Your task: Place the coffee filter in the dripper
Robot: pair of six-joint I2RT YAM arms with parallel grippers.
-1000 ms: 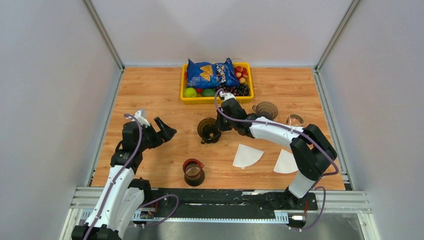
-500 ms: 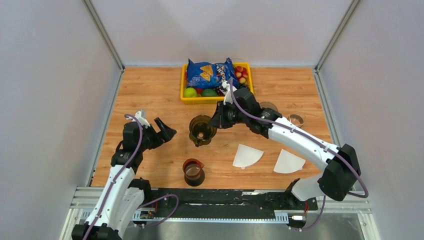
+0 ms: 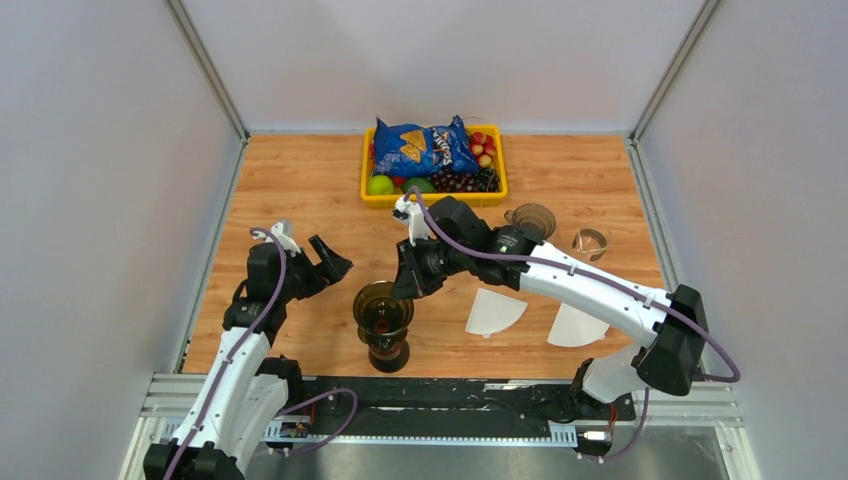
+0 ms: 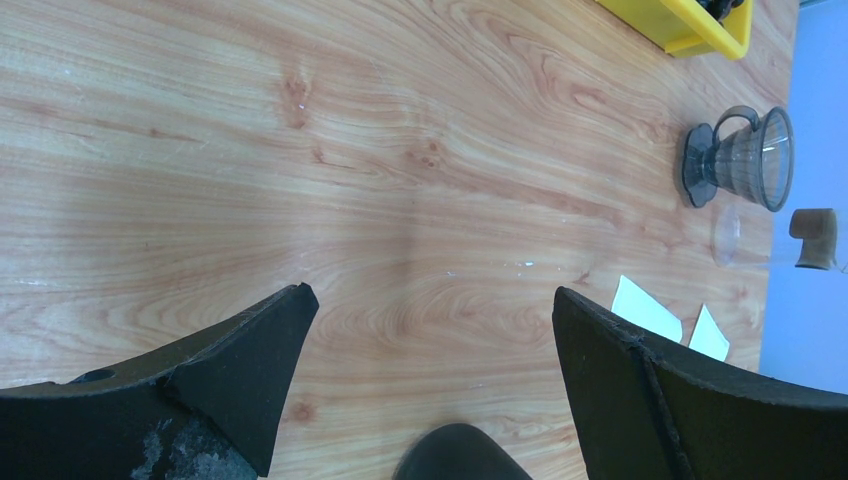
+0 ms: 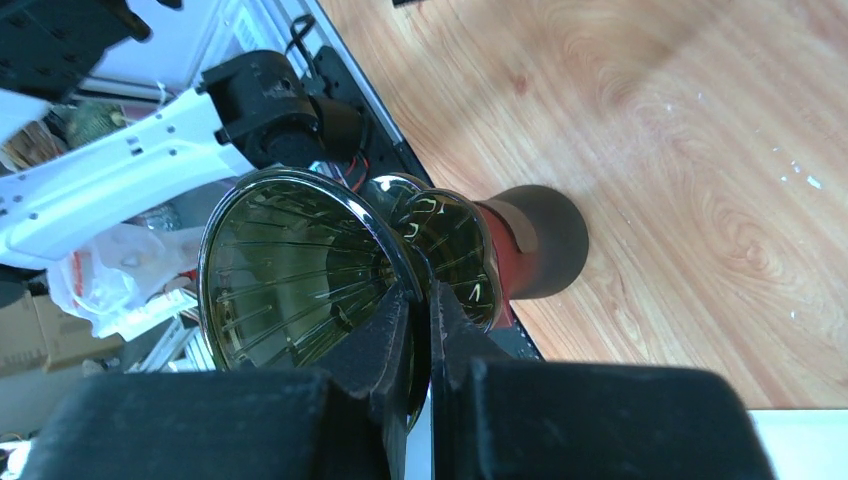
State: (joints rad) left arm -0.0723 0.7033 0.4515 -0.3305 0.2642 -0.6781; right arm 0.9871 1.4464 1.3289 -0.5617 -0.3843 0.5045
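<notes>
The right claw (image 5: 420, 290) pinched the dripper (image 3: 382, 305) by its rim over the red-banded carafe (image 3: 388, 352). A coffee filter (image 3: 495, 312) lay flat on the surface (image 3: 300, 180) at the dripper's 3 o'clock. The left claw (image 4: 432, 298) gaped wide.

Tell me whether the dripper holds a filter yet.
Empty. The right wrist view shows the dripper bare and ribbed inside, its rim pinched by the right hand; both filters lie on the table.

End effector (image 5: 420, 305) pinches dripper (image 5: 290, 270) rim, lower centre-left of frame. Dripper overlaps mouth of jug (image 5: 535, 240) w/ red band, mid-frame, on wood worktop (image 5: 700, 150).
</notes>
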